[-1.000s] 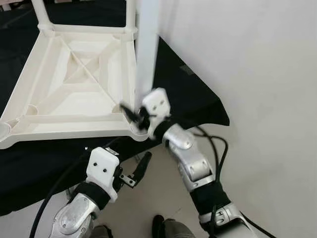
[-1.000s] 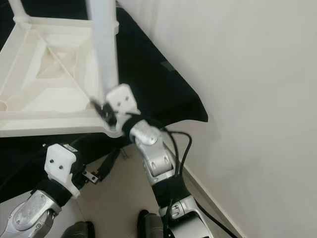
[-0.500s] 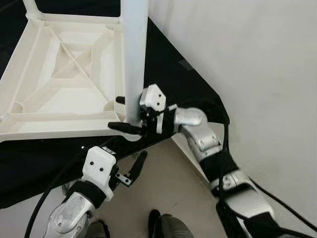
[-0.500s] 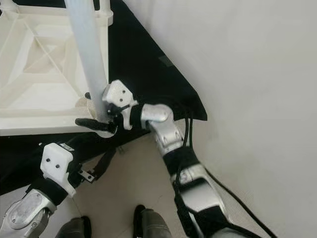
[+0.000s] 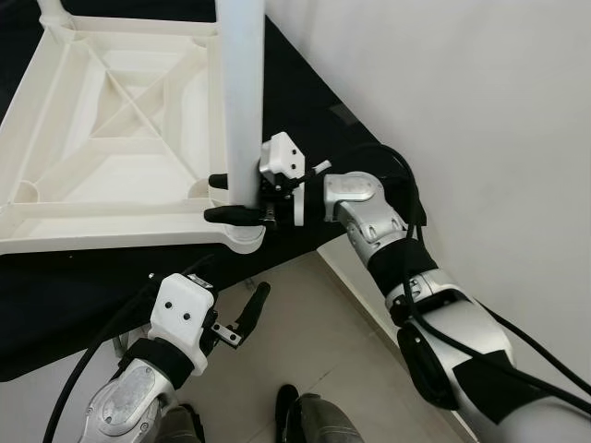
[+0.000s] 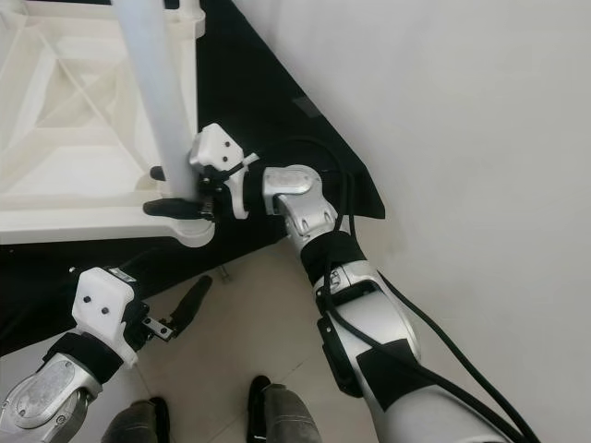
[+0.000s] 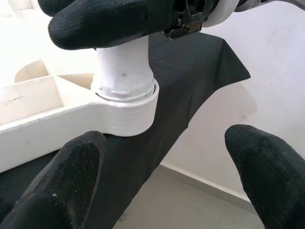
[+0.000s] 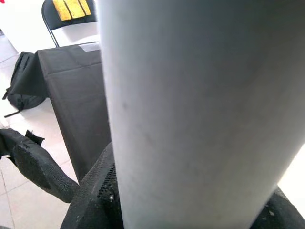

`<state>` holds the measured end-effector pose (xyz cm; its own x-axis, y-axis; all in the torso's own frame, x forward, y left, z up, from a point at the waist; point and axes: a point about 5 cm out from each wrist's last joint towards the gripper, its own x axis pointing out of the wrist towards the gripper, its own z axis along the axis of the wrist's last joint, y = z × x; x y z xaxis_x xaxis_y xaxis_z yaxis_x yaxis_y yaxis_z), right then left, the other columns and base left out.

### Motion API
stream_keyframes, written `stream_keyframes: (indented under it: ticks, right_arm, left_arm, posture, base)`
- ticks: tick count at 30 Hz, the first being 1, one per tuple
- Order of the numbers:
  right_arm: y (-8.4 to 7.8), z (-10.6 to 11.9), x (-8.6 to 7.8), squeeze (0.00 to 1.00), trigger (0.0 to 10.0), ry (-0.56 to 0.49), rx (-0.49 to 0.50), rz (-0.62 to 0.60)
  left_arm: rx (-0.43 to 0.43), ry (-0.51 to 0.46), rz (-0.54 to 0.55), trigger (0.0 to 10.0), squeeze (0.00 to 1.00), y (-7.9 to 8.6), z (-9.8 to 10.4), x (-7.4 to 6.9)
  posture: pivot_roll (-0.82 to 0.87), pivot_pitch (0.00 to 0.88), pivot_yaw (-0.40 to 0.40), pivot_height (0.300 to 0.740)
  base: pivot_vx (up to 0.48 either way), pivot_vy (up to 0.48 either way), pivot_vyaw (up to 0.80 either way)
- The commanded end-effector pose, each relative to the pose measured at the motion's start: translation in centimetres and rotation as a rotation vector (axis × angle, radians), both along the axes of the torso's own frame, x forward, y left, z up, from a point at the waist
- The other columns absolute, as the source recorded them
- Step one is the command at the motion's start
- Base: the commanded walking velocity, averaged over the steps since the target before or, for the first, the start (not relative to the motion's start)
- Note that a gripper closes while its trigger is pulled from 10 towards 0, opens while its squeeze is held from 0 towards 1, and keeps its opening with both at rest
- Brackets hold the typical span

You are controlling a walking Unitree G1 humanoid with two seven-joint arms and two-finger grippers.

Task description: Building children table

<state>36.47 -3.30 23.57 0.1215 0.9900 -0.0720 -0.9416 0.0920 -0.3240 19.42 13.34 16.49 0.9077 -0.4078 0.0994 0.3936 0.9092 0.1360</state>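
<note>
A white plastic table top [image 5: 92,231] lies upside down on a black cloth. One white table leg [image 5: 240,92] stands upright in the near right corner socket [image 7: 126,112]. My right gripper [image 5: 227,197] reaches in level from the right and is shut on the leg just above the socket, one black finger behind it and one in front. My left gripper [image 5: 245,316] hangs open below the table's front edge, under that corner, with nothing between its fingers [image 7: 71,167]. Other legs rise at the far corners [image 5: 51,14].
The black cloth [image 5: 74,295] hangs over the front edge. A white wall [image 5: 480,111] stands close on the right. Beige floor tiles [image 5: 319,332] lie below. A chair [image 8: 71,14] and a black bag [image 8: 21,81] stand further off.
The leg has gone from tilted to upright in the corner socket. My right forearm swung round to level, still gripping the leg's base. The left gripper stayed low and open.
</note>
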Motion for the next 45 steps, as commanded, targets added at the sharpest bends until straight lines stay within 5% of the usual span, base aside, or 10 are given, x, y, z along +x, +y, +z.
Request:
stream_keyframes:
  ticks: [1,7,12,19,20,22,23,30,31,45]
  right_arm:
    - [-0.6,0.3,0.2,0.00,0.0,-0.026,-0.022,-0.009]
    - [-5.1,-6.6,1.3,0.00,0.0,0.107,0.065,-0.917]
    - [-0.7,-10.5,-4.9,0.00,0.0,0.232,0.061,-0.815]
    - [2.3,-8.6,-4.1,0.00,0.4,0.202,0.122,-0.696]
    - [2.6,-8.2,-4.0,0.00,10.0,0.195,0.125,-0.679]
    - [2.7,-7.7,-3.8,0.00,10.0,0.197,0.131,-0.653]
    - [2.6,-7.4,-3.5,1.00,10.0,0.194,0.143,-0.643]
    - [2.4,-4.0,-3.2,1.00,10.0,0.169,0.221,-0.475]
    - [1.9,-2.4,-2.8,0.00,10.0,0.132,0.230,-0.347]
    - [1.7,-0.5,-1.6,0.00,10.0,0.086,0.052,0.068]
  left_arm:
    - [0.013,0.013,0.000,10.0,0.00,0.1,-0.1,-0.3]
    - [0.001,0.018,0.006,10.0,0.00,0.3,-0.2,-0.6]
    - [-0.006,0.030,0.016,10.0,0.00,1.0,-0.2,-0.7]
    - [-0.008,0.021,0.003,10.0,0.00,0.9,0.1,-0.3]
    - [-0.008,0.021,0.005,10.0,0.00,0.9,0.0,-0.3]
    - [-0.006,0.019,0.007,10.0,0.00,0.9,0.0,-0.2]
    - [-0.007,0.018,0.008,10.0,0.00,0.8,0.0,-0.2]
    - [-0.017,0.016,0.005,10.0,0.00,0.6,0.1,-0.2]
    - [-0.020,0.018,-0.001,10.0,0.00,0.5,0.0,-0.3]
    - [-0.018,0.014,0.002,10.0,0.00,0.4,-0.1,-0.2]
  posture:
    - [0.18,0.258,-0.174,0.740]
    - [0.17,0.270,-0.198,0.740]
    - [0.15,0.272,-0.150,0.740]
    - [0.16,0.260,-0.147,0.740]
    - [0.15,0.259,-0.150,0.740]
    - [0.15,0.260,-0.156,0.740]
    - [0.15,0.260,-0.158,0.740]
    - [0.14,0.261,-0.161,0.740]
    - [0.15,0.261,-0.161,0.740]
    - [0.18,0.241,-0.175,0.740]
  base:
    - [0.000,0.000,0.00]
    - [0.000,0.000,0.00]
    - [0.000,0.000,0.00]
    - [0.000,0.000,0.00]
    - [0.000,0.000,0.00]
    - [0.000,0.000,0.00]
    - [0.000,0.000,0.00]
    - [0.000,0.000,0.00]
    - [0.000,0.000,0.00]
    - [0.000,0.000,0.00]
